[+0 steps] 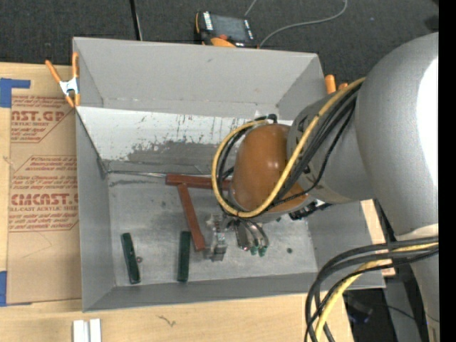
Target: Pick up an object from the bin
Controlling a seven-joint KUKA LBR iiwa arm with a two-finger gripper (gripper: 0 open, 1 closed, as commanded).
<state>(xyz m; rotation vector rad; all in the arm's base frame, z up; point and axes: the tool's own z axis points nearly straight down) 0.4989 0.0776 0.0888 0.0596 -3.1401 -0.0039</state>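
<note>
Gripper [229, 242] hung low over the bin [192, 77] floor near its front edge, just beside the lower end of a brown T-shaped strip [189, 216] that ran from mid-floor toward the front. Whether the tool was spread or pressed together could not be told, and nothing was seen held in it. One green stick [129, 258] lay near the front-left corner, and a second stick [184, 256] lay just beside the strip's lower end. The strip looked thin and flat against the metal. A grip taken only at its tip could slide off or swing it round, and a descent too deep could scrape the floor or nudge the second stick.
</note>
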